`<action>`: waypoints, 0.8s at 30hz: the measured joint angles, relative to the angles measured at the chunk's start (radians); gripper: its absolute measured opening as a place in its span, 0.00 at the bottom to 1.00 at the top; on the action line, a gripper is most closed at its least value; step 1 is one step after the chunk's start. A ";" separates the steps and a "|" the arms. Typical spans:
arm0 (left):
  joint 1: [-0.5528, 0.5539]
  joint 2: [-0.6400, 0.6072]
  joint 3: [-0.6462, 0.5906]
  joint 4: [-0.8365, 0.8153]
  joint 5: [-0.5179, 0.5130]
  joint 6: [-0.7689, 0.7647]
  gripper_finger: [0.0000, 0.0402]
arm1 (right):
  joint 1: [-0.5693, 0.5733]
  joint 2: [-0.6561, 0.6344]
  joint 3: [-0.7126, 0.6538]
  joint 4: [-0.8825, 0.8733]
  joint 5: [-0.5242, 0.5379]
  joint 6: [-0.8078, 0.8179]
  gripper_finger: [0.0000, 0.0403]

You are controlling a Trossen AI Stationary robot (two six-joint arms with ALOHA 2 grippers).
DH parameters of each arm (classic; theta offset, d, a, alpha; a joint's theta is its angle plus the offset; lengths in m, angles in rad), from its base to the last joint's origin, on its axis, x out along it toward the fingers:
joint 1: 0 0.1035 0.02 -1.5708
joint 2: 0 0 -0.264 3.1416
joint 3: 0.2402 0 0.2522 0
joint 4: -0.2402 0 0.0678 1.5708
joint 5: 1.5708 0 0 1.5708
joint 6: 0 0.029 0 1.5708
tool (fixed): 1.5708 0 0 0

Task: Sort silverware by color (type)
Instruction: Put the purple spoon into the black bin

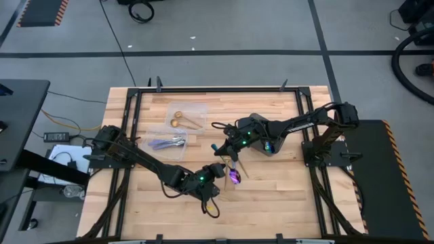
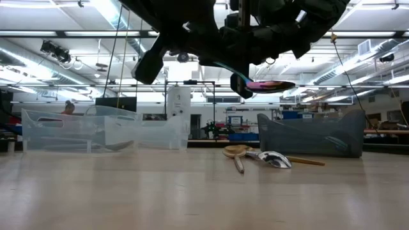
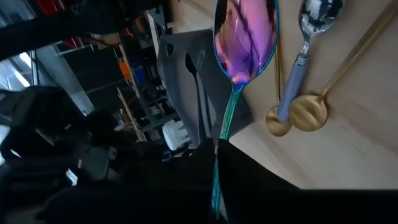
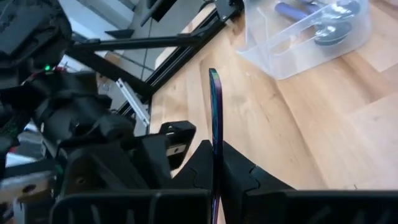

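My left gripper (image 1: pixel 221 170) is above the table's middle, shut on an iridescent spoon whose pink-purple bowl (image 1: pixel 234 177) also shows in the left wrist view (image 3: pixel 245 34) and in the low view (image 2: pixel 268 84). My right gripper (image 1: pixel 218 152) is a little farther back, shut on the same iridescent spoon (image 4: pixel 214 130), seen edge-on. Below them two gold spoons (image 3: pixel 308 112) and a silver spoon (image 3: pixel 306 43) lie flat on the table. One clear container holds gold spoons (image 1: pixel 182 120), another holds silver ones (image 1: pixel 168 142). My left gripper pinches the spoon's teal handle (image 3: pixel 219 140) between its two fingers, toward the handle's free end. The spoon sticks out beyond the fingers, bowl end outermost, lifted clear of the table. My right gripper pinches the same spoon's handle between its two fingers. The spoon sticks out beyond the fingertips, clear of the table.
A dark grey bin (image 2: pixel 313 134) stands near the loose spoons, mostly under my right arm in the high view. The clear containers (image 2: pixel 83 131) stand at the table's far left. Black frame rails (image 1: pixel 135 102) run along the table's edges. Bare wood shows near the front edge (image 1: pixel 285 203).
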 joint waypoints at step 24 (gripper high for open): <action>-0.047 0.000 0.000 -0.039 0.403 -0.614 0.29 | -0.098 0.000 0.174 -0.623 0.028 -0.348 0.03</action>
